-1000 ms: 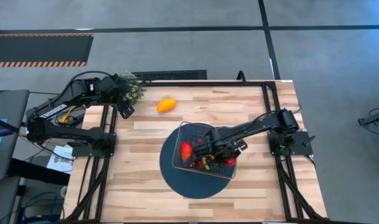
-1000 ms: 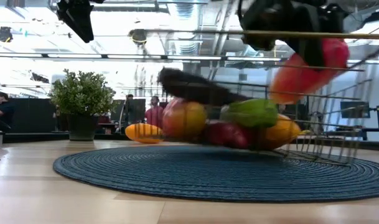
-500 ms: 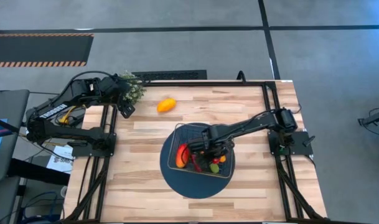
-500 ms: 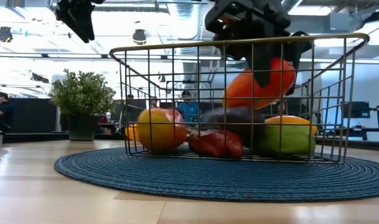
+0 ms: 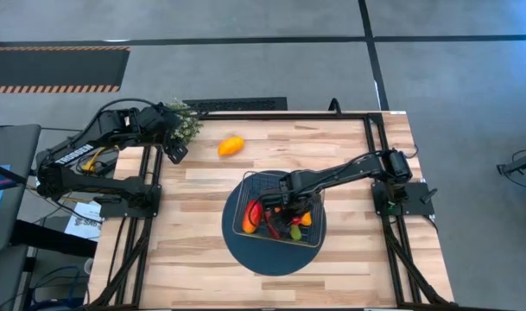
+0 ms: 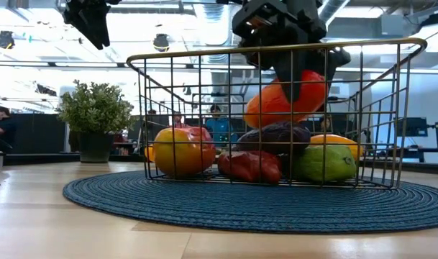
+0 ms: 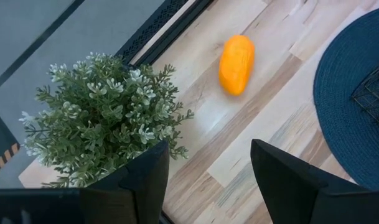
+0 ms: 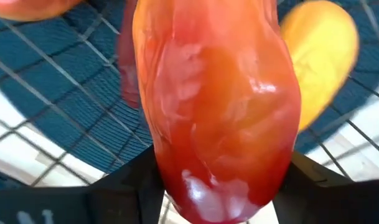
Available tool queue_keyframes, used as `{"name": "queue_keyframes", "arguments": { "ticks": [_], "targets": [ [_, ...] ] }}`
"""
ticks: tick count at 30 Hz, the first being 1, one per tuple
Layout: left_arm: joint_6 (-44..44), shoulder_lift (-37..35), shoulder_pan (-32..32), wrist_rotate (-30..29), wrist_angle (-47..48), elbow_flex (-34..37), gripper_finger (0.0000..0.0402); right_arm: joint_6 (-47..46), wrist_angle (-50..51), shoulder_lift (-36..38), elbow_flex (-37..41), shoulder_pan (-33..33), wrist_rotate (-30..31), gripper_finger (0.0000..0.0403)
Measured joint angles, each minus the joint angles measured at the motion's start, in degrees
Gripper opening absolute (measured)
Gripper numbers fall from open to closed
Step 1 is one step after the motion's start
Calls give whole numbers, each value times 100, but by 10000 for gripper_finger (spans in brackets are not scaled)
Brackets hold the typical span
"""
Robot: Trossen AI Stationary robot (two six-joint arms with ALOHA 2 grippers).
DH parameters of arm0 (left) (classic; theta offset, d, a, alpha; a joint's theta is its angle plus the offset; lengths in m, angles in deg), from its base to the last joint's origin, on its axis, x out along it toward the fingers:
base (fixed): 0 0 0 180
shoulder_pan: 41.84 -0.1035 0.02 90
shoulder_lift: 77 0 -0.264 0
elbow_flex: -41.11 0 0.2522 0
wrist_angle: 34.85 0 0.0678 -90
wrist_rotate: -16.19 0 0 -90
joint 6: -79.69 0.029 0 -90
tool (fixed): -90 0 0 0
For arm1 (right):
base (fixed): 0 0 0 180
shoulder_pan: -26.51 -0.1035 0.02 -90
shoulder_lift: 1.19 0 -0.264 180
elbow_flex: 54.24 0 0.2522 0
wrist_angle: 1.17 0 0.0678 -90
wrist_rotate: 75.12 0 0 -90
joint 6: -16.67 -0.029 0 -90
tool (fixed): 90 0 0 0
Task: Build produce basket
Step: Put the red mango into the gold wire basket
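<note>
We see the right end effector (image 6: 294, 68) inside the wire basket (image 6: 168, 57), near the frame's centre in the low view, its fingers clamped on a red-orange pepper (image 6: 283, 97) that hangs just above the dark purple vegetable (image 6: 272, 135). Beneath lie a yellow-red pepper (image 6: 177, 151), a dark red one (image 6: 251, 165), a green one (image 6: 326, 162) and a yellow one behind it.

To do this placing well, we judge the pepper should come lower over the pile before the fingers part, so it settles rather than drops and rolls, and the fingers should then rise straight up, clear of the basket's rim.

The left end effector (image 7: 205, 180) waits at the upper left of the high view, fingers apart and empty, beside the potted plant (image 7: 99, 118). One orange pepper (image 7: 236, 63) lies loose on the wooden surface (image 5: 202, 250), well apart from the basket, which stands on a round blue mat (image 6: 219, 205). Beyond, the room shows ceiling lights and people far off.
</note>
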Motion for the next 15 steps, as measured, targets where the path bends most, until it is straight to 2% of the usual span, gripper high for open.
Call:
{"name": "queue_keyframes", "arguments": {
  "ticks": [6,15],
  "targets": [
    [0,0,0,0,-2,0,212,82,-271,2,0,-58,3,251],
    [0,0,0,-1,0,0,212,74,-269,2,0,-106,463,254]
  ]
}}
